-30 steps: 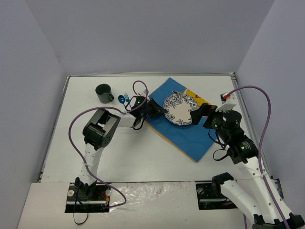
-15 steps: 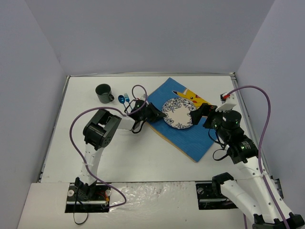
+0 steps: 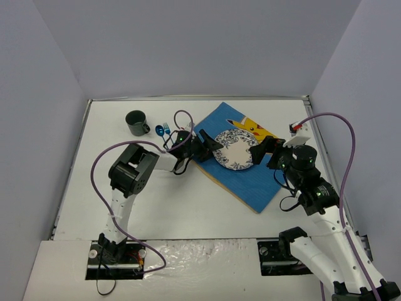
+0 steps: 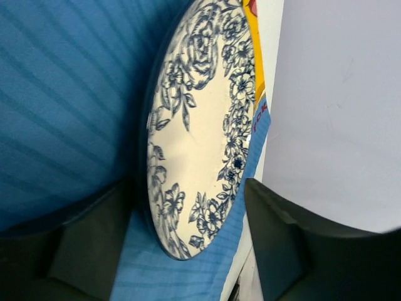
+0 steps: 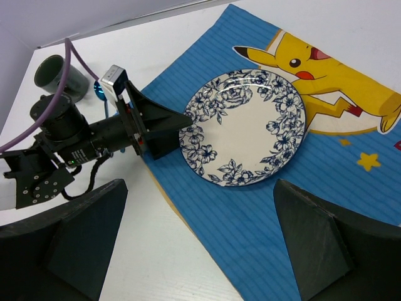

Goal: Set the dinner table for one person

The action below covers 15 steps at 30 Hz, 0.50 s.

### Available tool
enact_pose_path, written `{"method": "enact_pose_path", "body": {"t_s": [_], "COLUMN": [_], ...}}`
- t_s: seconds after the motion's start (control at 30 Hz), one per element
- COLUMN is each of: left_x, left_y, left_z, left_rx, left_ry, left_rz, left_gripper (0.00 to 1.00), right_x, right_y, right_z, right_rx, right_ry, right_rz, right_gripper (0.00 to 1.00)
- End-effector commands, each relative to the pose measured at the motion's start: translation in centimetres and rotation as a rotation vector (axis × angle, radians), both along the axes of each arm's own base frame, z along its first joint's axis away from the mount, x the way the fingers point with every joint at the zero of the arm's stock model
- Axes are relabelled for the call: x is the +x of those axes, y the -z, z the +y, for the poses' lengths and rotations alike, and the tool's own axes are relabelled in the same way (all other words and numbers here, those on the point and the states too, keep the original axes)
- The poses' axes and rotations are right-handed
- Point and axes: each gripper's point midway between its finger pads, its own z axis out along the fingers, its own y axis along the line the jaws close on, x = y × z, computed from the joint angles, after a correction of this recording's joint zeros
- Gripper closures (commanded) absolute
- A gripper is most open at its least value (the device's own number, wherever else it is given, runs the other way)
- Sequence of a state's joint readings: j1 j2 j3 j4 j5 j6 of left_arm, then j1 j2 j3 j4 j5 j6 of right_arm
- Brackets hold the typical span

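Observation:
A blue-flowered white plate (image 3: 235,149) lies flat on the blue placemat (image 3: 245,179) with the yellow cartoon figure, on the white dinner table (image 3: 175,200). My left gripper (image 3: 210,145) is at the plate's left rim, low over the mat. In the left wrist view the left gripper (image 4: 188,195) is open, its jaws standing apart on either side of the plate (image 4: 200,125) rim. My right gripper (image 3: 262,150) hovers by the plate's right rim. The right wrist view shows the right gripper (image 5: 199,197) wide open over the placemat (image 5: 263,219), nothing between its jaws, the plate (image 5: 244,128) ahead of it.
A dark grey mug (image 3: 136,122) stands at the back left, with a small blue utensil (image 3: 161,130) beside it. A small red-and-white plug (image 3: 294,127) sits on my right arm's wrist. Grey walls close in three sides.
The left gripper brought the tilted plate down and slightly toward the front, laying it flat on the placemat, and then opened. The right arm has stayed where it was.

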<state>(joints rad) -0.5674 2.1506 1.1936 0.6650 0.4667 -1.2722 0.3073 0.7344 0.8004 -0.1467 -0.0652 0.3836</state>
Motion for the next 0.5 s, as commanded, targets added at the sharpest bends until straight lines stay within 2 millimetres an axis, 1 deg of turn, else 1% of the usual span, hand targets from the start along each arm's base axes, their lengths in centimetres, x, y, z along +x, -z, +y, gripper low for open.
{"method": "enact_pose_path", "body": {"t_s": [0.0, 0.07, 0.17, 0.23, 0.27, 0.3, 0.33, 0.37, 0.47], "left_x": [0.4, 0.1, 0.0, -0.2, -0.2, -0.2, -0.1, -0.1, -0.1], "left_y": [-4.8, -4.5, -5.5, -6.1, -6.7, -7.7, -9.4, -11.1, -13.4], "left_z": [1.3, 2.7, 4.8, 7.8, 9.1, 10.0, 10.6, 12.6, 18.1], "left_rx": [0.057, 0.149, 0.281, 0.447, 0.516, 0.558, 0.567, 0.634, 0.785], "left_ry": [-0.012, -0.024, -0.052, -0.081, -0.095, -0.106, -0.125, -0.16, -0.242], "left_rz": [-0.135, -0.132, -0.163, -0.178, -0.185, -0.2, -0.228, -0.252, -0.262], "left_gripper": [0.18, 0.05, 0.03, 0.03, 0.03, 0.03, 0.03, 0.03, 0.03], "right_x": [0.6, 0.5, 0.5, 0.6, 0.6, 0.7, 0.7, 0.7, 0.9], "right_y": [-1.7, -1.9, -2.0, -1.8, -1.7, -1.7, -1.7, -1.7, -2.3], "right_z": [-0.6, -0.8, -1.0, -1.0, -1.0, -1.0, -1.0, -1.1, -1.7], "right_rx": [-0.002, -0.007, -0.012, -0.014, -0.014, -0.015, -0.017, -0.017, -0.02], "right_ry": [0.032, 0.04, 0.045, 0.047, 0.048, 0.048, 0.049, 0.055, 0.088], "right_rz": [-0.072, -0.081, -0.085, -0.081, -0.077, -0.075, -0.075, -0.078, -0.099], "right_gripper": [0.0, 0.0, 0.0, 0.0, 0.0, 0.0, 0.0, 0.0, 0.0]}}
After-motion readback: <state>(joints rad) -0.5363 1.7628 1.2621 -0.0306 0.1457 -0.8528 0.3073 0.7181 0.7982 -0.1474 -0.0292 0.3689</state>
